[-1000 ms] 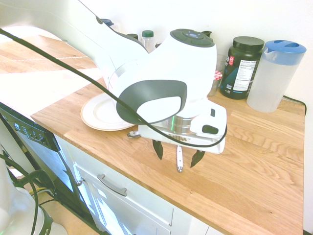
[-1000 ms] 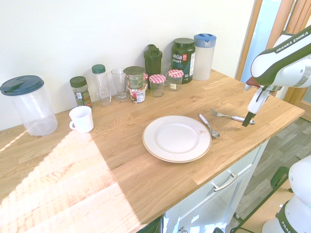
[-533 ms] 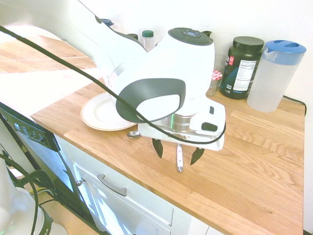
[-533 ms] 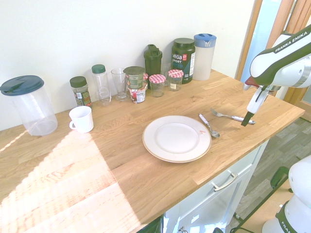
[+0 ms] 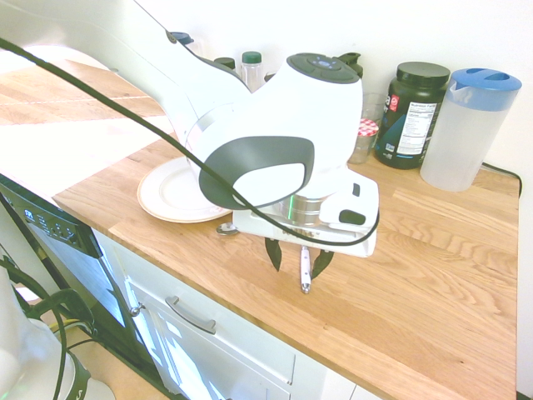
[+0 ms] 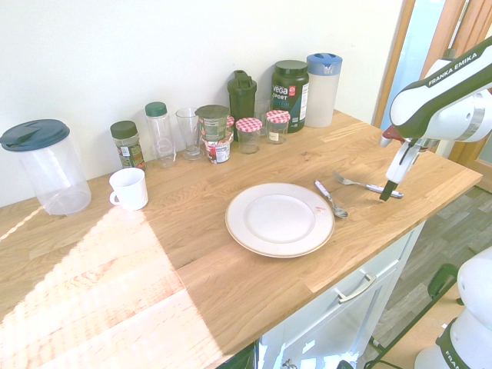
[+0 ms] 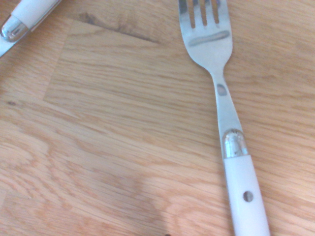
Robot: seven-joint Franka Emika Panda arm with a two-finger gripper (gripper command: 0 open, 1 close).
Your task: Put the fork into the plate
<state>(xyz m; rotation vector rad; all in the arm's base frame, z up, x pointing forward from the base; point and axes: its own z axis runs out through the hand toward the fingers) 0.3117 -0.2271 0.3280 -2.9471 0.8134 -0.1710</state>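
The fork lies flat on the wooden counter to the right of the plate, its white handle pointing to the counter's front edge. The wrist view shows the fork's tines and handle from close by. My gripper is lowered over the handle end, one dark finger on each side of it. A small gap shows on both sides, so it is open and holds nothing. The white plate with a tan rim sits bare further along the counter.
A white-handled spoon lies between the plate and the fork. Along the wall stand a lidded pitcher, a dark green tub, jars and bottles, and a white mug. The counter's front edge is just beyond the fork handle.
The fingers have drawn in from wide apart to close on either side of the fork handle. The gripper has sunk slightly. Fork, spoon and plate have not moved.
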